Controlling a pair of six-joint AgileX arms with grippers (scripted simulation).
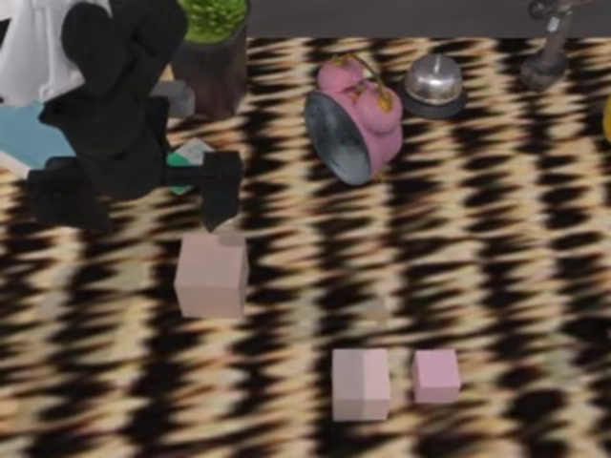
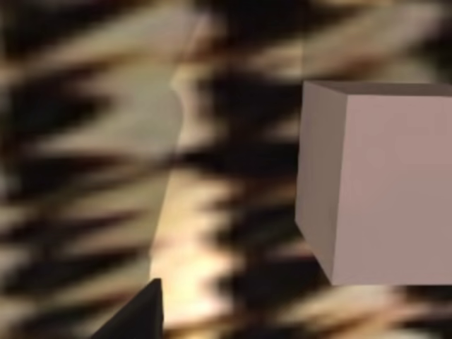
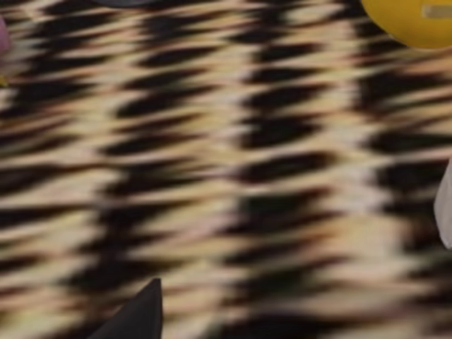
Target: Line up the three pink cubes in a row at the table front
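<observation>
The large dusty-pink cube [image 1: 212,275] sits left of centre on the zebra-streaked table [image 1: 496,248]. My left gripper [image 1: 220,205] hangs just behind it, open and empty. In the left wrist view the same large cube [image 2: 385,187] is close by and off to one side of the one fingertip [image 2: 145,318] that shows. The medium pale pink cube [image 1: 361,384] and the small brighter pink cube [image 1: 436,375] stand side by side near the table front. My right arm is out of the top view. One dark fingertip [image 3: 141,314] of its gripper shows over bare table, with nothing held.
Along the back are a tipped pink alarm clock [image 1: 355,119], a silver bell [image 1: 434,84], a potted plant [image 1: 212,43] and a grey stand [image 1: 549,48]. A teal-and-white book [image 1: 191,157] lies under my left arm. A yellow object [image 3: 417,21] shows in the right wrist view.
</observation>
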